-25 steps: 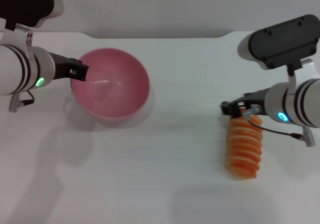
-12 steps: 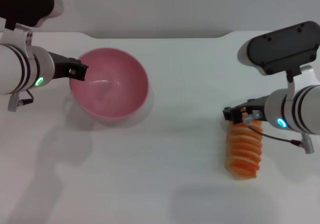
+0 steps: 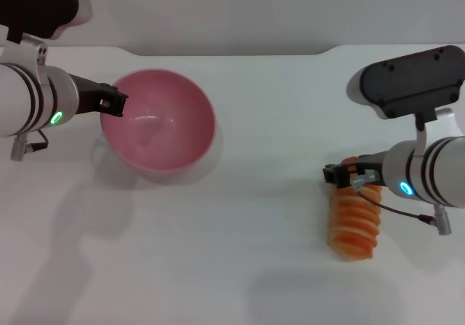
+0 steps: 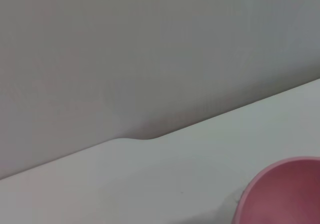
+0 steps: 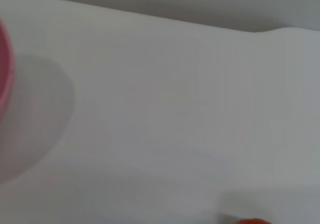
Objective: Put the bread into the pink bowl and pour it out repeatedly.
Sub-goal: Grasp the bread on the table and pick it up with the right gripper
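Observation:
The pink bowl [image 3: 171, 132] is at the left of the white table, its opening tipped slightly toward me and a shadow under it. My left gripper [image 3: 114, 103] is shut on the bowl's left rim. A part of the bowl [image 4: 282, 194] also shows in the left wrist view. The bread [image 3: 354, 223], orange with pale stripes, lies lengthwise on the table at the right. My right gripper [image 3: 340, 174] is over the bread's far end. In the right wrist view only a sliver of the bread [image 5: 252, 221] and the bowl's edge [image 5: 2, 68] show.
The white table [image 3: 254, 216] ends at a back edge against a grey wall [image 3: 232, 12]. Bare tabletop lies between the bowl and the bread.
My right gripper has come nearer along the bread's far end and a little lower. The bread has stayed where it was. The bowl in the left gripper has stayed in place.

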{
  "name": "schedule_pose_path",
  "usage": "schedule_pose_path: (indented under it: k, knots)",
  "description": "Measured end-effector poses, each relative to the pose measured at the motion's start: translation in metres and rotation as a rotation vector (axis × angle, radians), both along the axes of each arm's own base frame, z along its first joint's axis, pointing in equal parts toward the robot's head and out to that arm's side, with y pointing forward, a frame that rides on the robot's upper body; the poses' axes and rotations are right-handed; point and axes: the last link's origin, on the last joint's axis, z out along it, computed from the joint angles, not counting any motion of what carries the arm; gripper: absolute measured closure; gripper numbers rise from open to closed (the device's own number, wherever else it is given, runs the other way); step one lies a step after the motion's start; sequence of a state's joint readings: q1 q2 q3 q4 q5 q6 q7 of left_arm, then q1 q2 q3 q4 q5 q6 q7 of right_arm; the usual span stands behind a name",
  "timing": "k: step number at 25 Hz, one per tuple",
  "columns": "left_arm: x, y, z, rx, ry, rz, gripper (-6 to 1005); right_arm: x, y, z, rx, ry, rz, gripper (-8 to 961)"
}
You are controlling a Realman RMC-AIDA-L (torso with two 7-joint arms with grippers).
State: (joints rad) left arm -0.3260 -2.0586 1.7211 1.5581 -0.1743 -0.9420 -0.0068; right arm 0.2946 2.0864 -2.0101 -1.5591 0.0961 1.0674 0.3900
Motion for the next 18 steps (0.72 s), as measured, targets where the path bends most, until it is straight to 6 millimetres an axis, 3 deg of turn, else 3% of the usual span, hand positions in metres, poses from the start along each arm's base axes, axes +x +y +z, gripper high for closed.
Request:
schedule_pose_path:
  k: [18]
  knots:
    - [-0.001, 0.001, 0.0, -0.003, 0.009, -0.003, 962, 0.02, 0.006, 0.001, 0.019, -0.016, -0.046, 462]
